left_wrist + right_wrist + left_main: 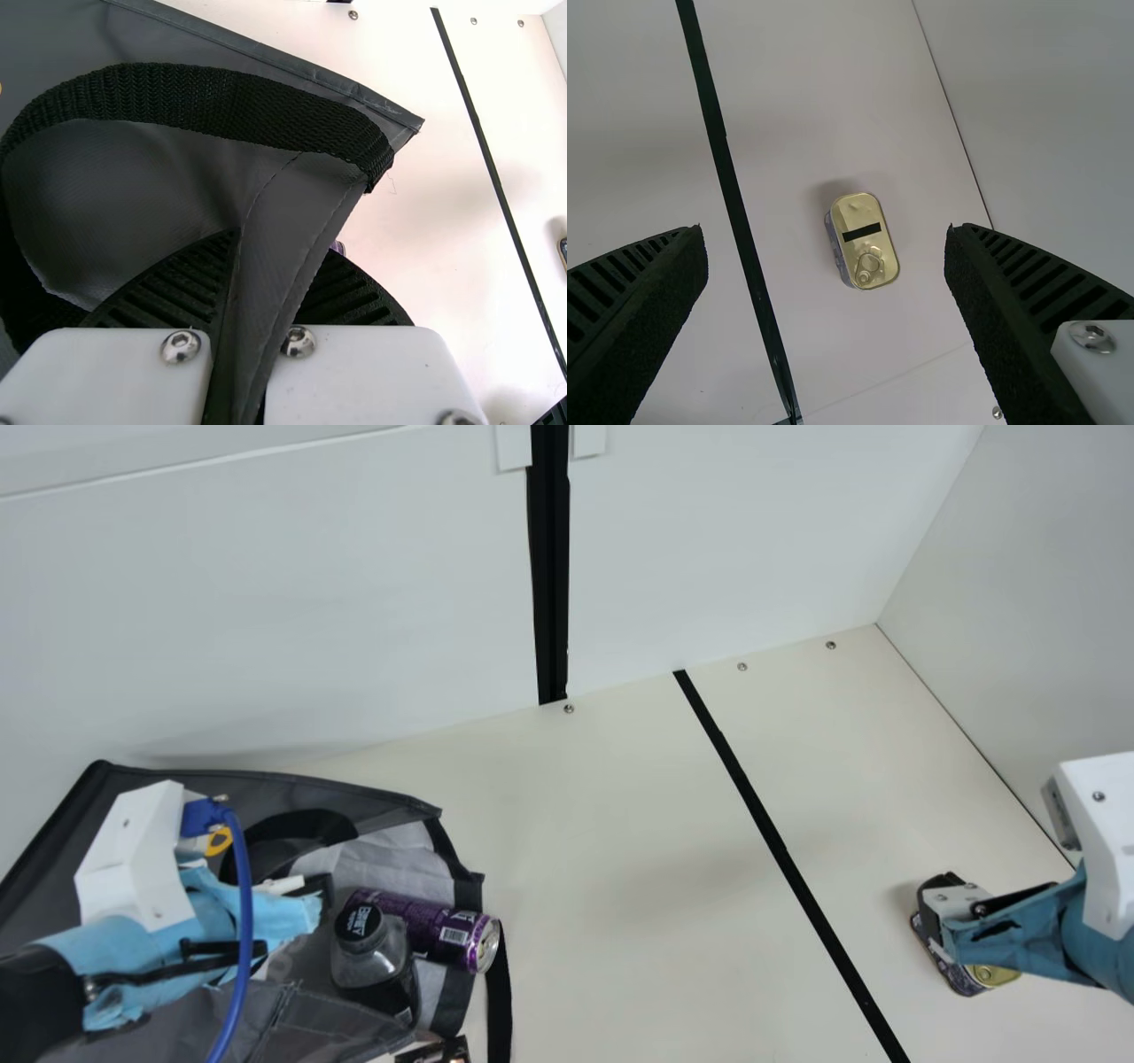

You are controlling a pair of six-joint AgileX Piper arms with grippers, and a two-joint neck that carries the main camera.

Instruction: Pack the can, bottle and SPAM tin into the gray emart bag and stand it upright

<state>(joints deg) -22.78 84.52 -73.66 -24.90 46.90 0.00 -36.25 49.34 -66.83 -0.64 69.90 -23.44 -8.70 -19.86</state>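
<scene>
At the main view's lower left, my left gripper (312, 899) is over the gray bag (221, 784). In the left wrist view, that gripper (266, 288) is shut on a fold of the bag (292, 221). The purple can (443, 932) lies at the bag's mouth, its silver end poking out. Beside it is the black-capped bottle (368, 957), its lower part hidden. My right gripper (937, 912) is over the SPAM tin (992, 974), partly covering it. The right wrist view has this gripper (826, 235) open, with the tin (866, 239) on the table beyond its fingers.
A black strip (780, 850) runs across the cream table (620, 824) between bag and tin. White walls (354, 602) rise behind and at the right. The bag's black handle (204, 97) loops near my left gripper; another strap (500, 1001) hangs beside the can.
</scene>
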